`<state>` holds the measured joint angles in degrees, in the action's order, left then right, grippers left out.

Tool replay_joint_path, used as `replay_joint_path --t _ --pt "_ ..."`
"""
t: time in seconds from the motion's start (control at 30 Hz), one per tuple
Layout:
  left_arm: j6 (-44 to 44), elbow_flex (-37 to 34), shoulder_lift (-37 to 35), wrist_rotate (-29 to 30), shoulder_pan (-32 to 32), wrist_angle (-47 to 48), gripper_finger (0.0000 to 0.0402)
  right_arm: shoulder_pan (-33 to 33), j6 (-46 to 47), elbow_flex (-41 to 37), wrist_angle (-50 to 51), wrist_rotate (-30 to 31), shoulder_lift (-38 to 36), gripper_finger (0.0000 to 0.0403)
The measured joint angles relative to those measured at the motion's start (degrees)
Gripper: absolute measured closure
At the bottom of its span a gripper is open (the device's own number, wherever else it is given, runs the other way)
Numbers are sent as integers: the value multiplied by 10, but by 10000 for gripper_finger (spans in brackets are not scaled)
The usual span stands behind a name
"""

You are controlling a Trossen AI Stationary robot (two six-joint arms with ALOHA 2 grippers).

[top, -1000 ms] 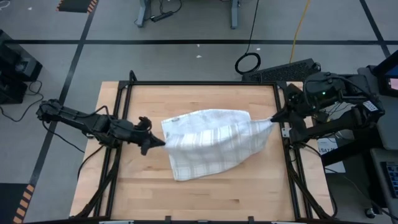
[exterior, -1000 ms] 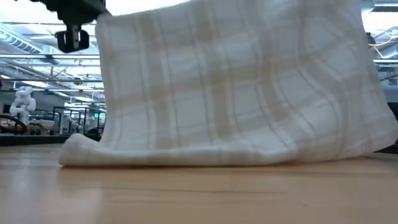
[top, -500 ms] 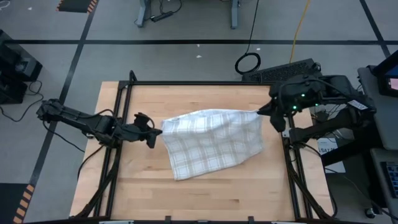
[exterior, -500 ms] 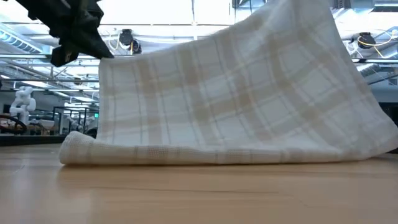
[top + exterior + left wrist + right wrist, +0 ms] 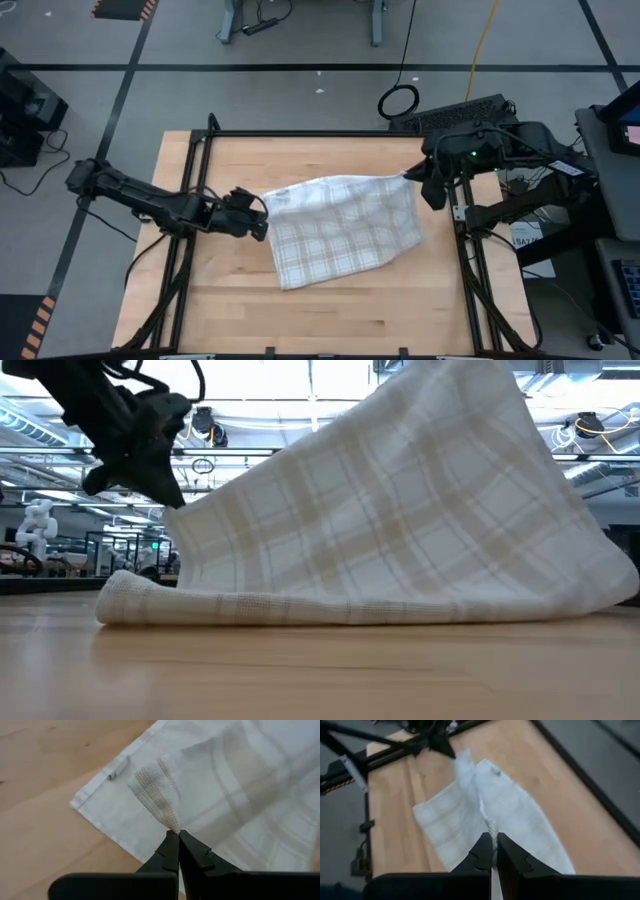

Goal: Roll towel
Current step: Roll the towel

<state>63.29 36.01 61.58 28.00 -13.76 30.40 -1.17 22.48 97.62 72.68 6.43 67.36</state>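
Checked towel (image 5: pixel 345 230) stretched above wooden bench (image 5: pixel 330 310), one corner pinched in closed left claw (image 5: pixel 262 226), another in closed right claw (image 5: pixel 408 175); lower edge resting on bench.

I find no text, brand, number or sign that I can read. The small label (image 5: pixel 119 769) sewn to the towel's (image 5: pixel 250 785) edge shows no legible print.
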Motion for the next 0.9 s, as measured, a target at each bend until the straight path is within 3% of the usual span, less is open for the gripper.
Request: replay_joint_path --t 0.4,0.67,0.9 --pt "32 0 42 25 4 2 398 0 -66 0 -69 60 54 401" --pt "153 0 38 22 9 32 398 0 -87 0 -73 59 88 401" --pt "130 0 66 43 31 65 398 -15 -104 0 -106 72 94 401"
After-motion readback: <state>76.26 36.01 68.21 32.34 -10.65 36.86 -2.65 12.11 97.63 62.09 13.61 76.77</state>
